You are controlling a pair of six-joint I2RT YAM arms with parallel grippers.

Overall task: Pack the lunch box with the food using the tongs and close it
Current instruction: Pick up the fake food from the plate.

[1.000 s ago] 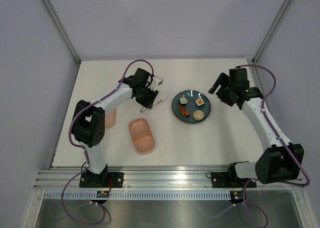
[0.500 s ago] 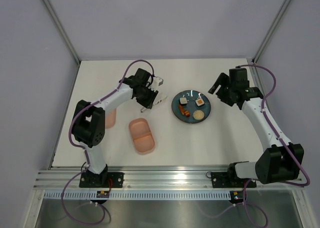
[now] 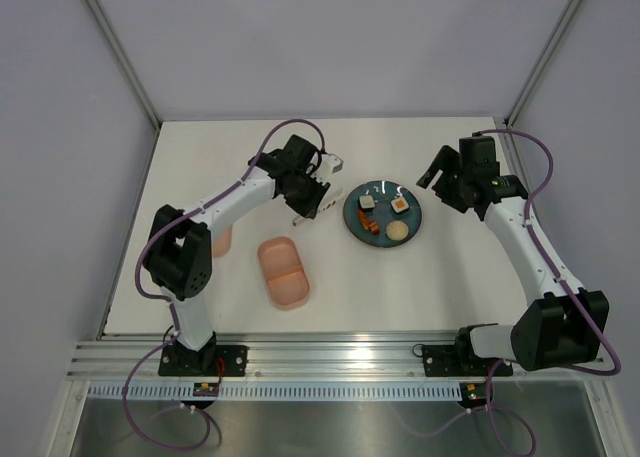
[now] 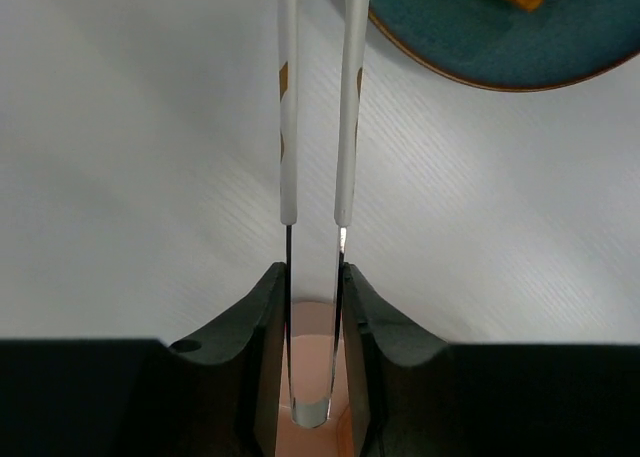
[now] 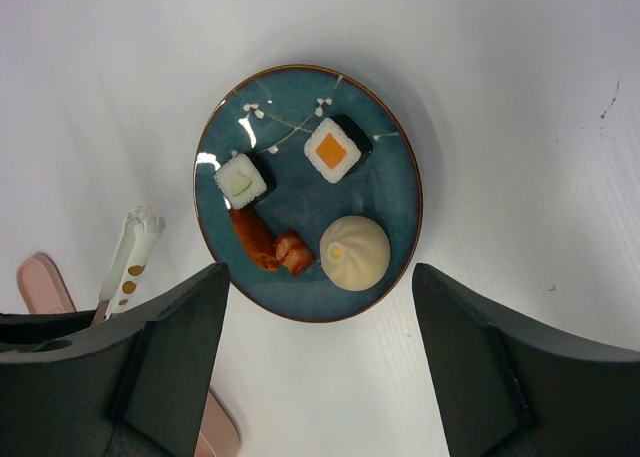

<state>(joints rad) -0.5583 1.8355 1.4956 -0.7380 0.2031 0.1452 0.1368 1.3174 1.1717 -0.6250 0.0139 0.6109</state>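
My left gripper (image 3: pixel 314 193) is shut on the thin pale tongs (image 3: pixel 303 218) just left of the plate. In the left wrist view the black fingers (image 4: pixel 262 317) press both tong arms (image 4: pixel 289 127) nearly parallel, the tips running out of frame toward the plate. The pink lunch box (image 3: pixel 284 271) lies open with two compartments. Its lid (image 3: pixel 222 241) lies further left, partly under the arm. The food sits on the plate: a white cube with an orange top (image 5: pixel 333 150), another white cube (image 5: pixel 241 180), sausage bits (image 5: pixel 255 239) and a round beige bun (image 5: pixel 353 253). My right gripper (image 5: pixel 320 367) hangs open to the right of the plate.
The dark teal plate (image 3: pixel 383 213) stands right of centre, and its rim (image 4: pixel 440 69) reaches into the left wrist view. The tongs (image 5: pixel 130 257) lie just off its left edge. The frame posts and grey walls enclose the white table (image 3: pixel 420 277).
My left gripper has carried the tongs to the right, closer to the plate, and has squeezed their arms closer together. The right arm has not moved.
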